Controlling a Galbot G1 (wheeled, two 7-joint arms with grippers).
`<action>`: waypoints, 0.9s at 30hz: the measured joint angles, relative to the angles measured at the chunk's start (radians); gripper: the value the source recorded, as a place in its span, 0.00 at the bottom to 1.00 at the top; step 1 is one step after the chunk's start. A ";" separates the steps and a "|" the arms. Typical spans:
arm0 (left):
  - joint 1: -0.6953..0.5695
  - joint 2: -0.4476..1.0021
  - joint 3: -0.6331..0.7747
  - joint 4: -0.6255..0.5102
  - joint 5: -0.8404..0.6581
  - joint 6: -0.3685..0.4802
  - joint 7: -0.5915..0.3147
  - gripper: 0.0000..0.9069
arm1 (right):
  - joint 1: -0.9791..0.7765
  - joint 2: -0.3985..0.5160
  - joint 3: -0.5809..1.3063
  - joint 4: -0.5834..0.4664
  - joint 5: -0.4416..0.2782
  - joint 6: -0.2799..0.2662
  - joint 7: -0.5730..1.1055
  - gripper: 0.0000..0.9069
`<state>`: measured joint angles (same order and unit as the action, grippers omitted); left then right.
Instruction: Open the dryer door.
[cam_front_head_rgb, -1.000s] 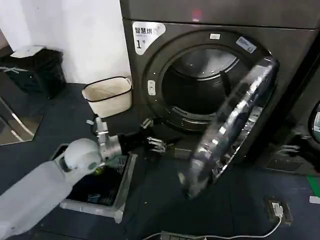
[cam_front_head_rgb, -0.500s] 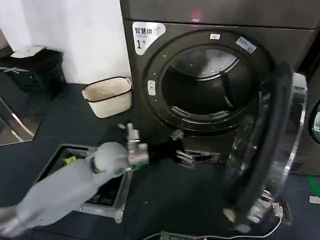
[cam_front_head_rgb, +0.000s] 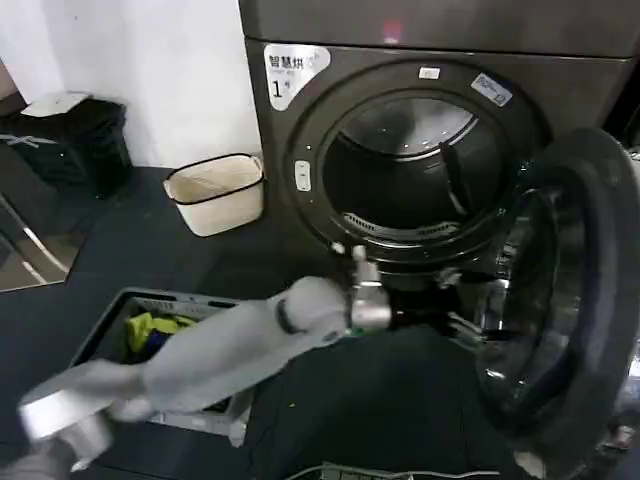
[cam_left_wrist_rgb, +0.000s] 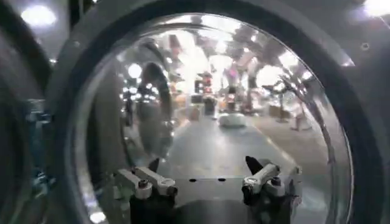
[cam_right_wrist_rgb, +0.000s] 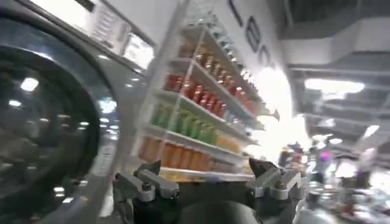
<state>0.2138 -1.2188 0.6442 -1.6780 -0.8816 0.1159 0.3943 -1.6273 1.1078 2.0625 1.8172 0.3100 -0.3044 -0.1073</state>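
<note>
Though the dryer door (cam_front_head_rgb: 570, 310) stands swung wide off the dryer (cam_front_head_rgb: 420, 150), opening is still under way; the left pincer (cam_left_wrist_rgb: 210, 182) gapes empty beside it.

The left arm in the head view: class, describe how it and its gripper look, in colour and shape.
The left arm has smooth pale grey, rounded casing ending in a ball-like joint, then a silver metal wrist section. The left gripper is black with two pale grey fingers fastened by round silver bolts.
</note>
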 joint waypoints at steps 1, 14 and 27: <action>-0.005 -0.022 0.005 0.012 0.003 -0.001 -0.001 1.00 | -0.003 -0.001 0.013 -0.001 -0.001 -0.006 0.008 1.00; -0.051 -0.310 0.030 0.236 0.071 -0.028 -0.004 1.00 | -0.023 -0.002 0.163 -0.027 -0.025 -0.046 0.076 1.00; -0.067 -0.390 0.005 0.456 0.133 -0.054 -0.074 1.00 | -0.017 0.005 0.179 -0.018 -0.021 -0.033 0.055 1.00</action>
<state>0.1465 -1.6093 0.6493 -1.2220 -0.7484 0.0617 0.3206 -1.6447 1.1129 2.2411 1.7997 0.2893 -0.3369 -0.0528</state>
